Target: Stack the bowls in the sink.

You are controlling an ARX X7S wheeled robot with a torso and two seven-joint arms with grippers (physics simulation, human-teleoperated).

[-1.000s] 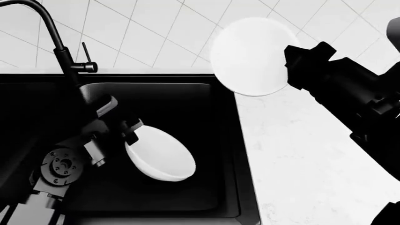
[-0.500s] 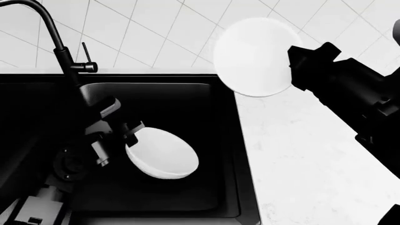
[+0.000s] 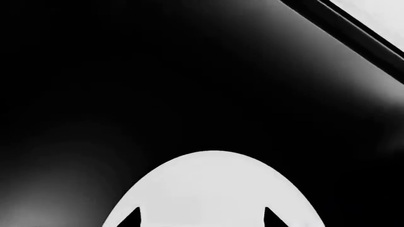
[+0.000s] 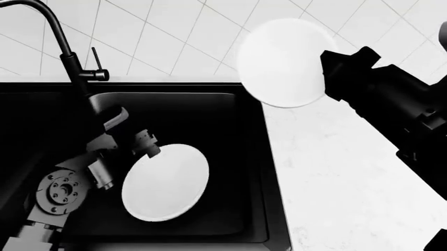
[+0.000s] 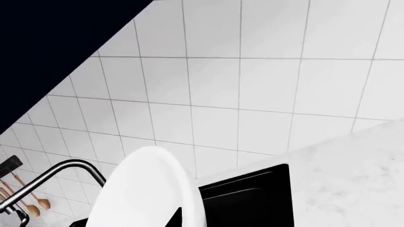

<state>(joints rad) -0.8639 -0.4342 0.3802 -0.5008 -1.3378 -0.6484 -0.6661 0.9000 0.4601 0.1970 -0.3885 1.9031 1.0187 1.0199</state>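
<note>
Left gripper [image 4: 148, 150] is open at the rim of a bowl [image 4: 166, 183] down inside the sink [image 4: 237, 157], fingers apart at about its 11 o'clock edge in the head view, two dark fingertips [image 3: 130, 218] showing over the white. Right gripper [image 4: 327, 73] pinches the rim of a second bowl [image 4: 283, 63] at its 3 o'clock, held high, tipped nearly on edge, over the sink's back-right corner by the counter [image 4: 349, 172] and faucet [image 4: 70, 57]. From here I cannot tell which bowl is wider. Both look glossy, rigid, light, probably slippery and chippable, so the rim pinch wants to sit deep over the lip. Stacking isn't done yet.
</note>
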